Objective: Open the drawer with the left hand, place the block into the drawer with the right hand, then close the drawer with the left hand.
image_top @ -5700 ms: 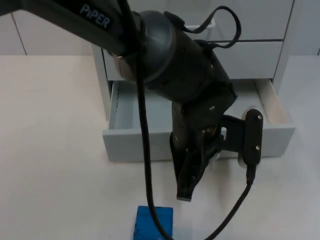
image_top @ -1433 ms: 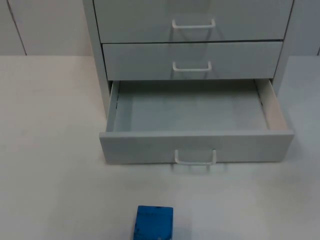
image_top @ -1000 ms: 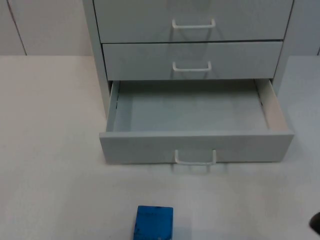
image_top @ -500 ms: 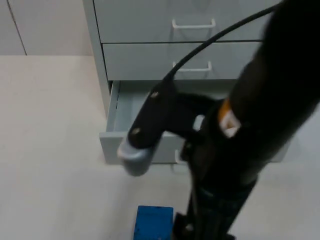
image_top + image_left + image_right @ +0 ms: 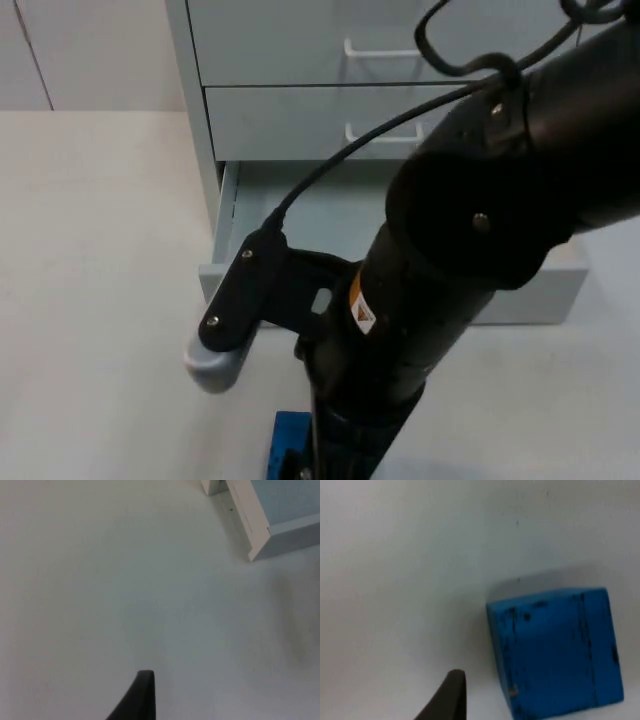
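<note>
Above the blue block (image 5: 555, 652) hung the right gripper (image 5: 451, 700), its opening impossible to tell. It should centre squarely before closing. Beside the open drawer (image 5: 232, 225) the left gripper (image 5: 140, 697) waited.

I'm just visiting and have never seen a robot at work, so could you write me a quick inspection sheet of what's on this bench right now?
Surface: white table top, bare around the cabinet.
Job's things: pale grey cabinet's bottom drawer pulled open; what shows of its inside holds nothing. Blue cube-shaped block with dark scuffs sits on the table in front of the drawer, not in it.
Clutter: nothing seen.
Grippers: right gripper is low over the table, close beside the block; right arm reaches over the drawer. Left gripper waits over bare table, off the drawer's corner.
Cables: robot's own only.
Surroundings: two shut upper drawers with white handles.
</note>
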`<state>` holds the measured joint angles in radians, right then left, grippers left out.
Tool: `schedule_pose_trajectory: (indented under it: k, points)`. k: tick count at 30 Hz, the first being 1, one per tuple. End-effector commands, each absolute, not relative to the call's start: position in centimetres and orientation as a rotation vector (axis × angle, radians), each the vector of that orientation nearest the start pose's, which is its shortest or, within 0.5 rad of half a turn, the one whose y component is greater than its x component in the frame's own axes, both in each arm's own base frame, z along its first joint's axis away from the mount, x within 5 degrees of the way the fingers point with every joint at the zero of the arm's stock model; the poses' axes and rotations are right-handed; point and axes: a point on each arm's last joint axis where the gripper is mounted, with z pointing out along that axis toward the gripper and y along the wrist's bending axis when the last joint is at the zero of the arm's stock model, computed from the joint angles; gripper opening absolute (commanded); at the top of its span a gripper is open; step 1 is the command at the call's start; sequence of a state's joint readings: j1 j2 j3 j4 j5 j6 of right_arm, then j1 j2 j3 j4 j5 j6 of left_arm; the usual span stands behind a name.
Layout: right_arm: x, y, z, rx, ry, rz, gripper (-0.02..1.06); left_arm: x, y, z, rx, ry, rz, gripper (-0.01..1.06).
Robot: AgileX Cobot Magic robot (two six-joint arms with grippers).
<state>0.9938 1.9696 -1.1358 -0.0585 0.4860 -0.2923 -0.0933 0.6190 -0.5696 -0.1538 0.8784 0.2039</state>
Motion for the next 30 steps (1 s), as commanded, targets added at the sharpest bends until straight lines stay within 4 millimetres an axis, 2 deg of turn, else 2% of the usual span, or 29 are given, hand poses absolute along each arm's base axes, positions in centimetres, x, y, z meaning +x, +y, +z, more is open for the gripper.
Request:
schedule_pose_trajectory:
  k: [1,7,11,12,14,15,16,18,19,21,24,25,30]
  points:
    - [20.7,31.8,12.9,-1.743,2.161,0.126,1.03,10.0,-2.1,28.3,0.289,2.381,-0.148,1.05]
    - [20.7,31.9,11.2,-1.763,2.182,0.115,0.97,10.0,-2.1,28.3,0.288,2.379,-0.148,1.05]
    - [20.8,32.0,10.5,-1.764,2.183,0.117,0.83,10.0,-2.1,28.3,0.288,2.379,-0.148,1.05]
    - [20.8,32.0,10.5,-1.764,2.183,0.117,0.83,10.0,-2.1,28.3,0.288,2.379,-0.148,1.05]
    - [20.8,32.0,10.4,-1.766,2.187,0.114,0.58,10.0,-2.1,28.3,0.288,2.379,-0.148,1.05]
    - [20.8,32.0,10.4,-1.766,2.187,0.114,0.58,10.0,-2.1,28.3,0.288,2.379,-0.148,1.05]
    - [20.8,32.0,10.4,-1.769,2.190,0.112,0.46,10.0,-2.1,28.3,0.288,2.379,-0.148,1.05]
    - [20.7,31.9,10.6,-1.774,2.197,0.107,0.15,10.0,-2.1,28.3,0.288,2.379,-0.148,1.05]
    - [20.6,31.7,11.3,-1.771,2.203,0.105,0.00,10.0,-2.1,28.3,0.288,2.379,-0.148,1.05]
    - [20.5,31.5,11.9,-1.765,2.217,0.105,0.00,10.0,-2.1,28.3,0.288,2.379,-0.148,1.05]
    - [20.1,30.7,15.3,-1.717,2.242,0.111,0.00,10.0,-2.1,28.3,0.288,2.379,-0.148,1.05]
    - [20.1,30.7,15.3,-1.717,2.242,0.111,0.00,10.0,-2.1,28.3,0.288,2.379,-0.148,1.05]
    - [19.0,28.7,21.9,-1.566,2.255,0.139,0.00,10.0,-2.1,28.3,0.288,2.379,-0.148,1.05]
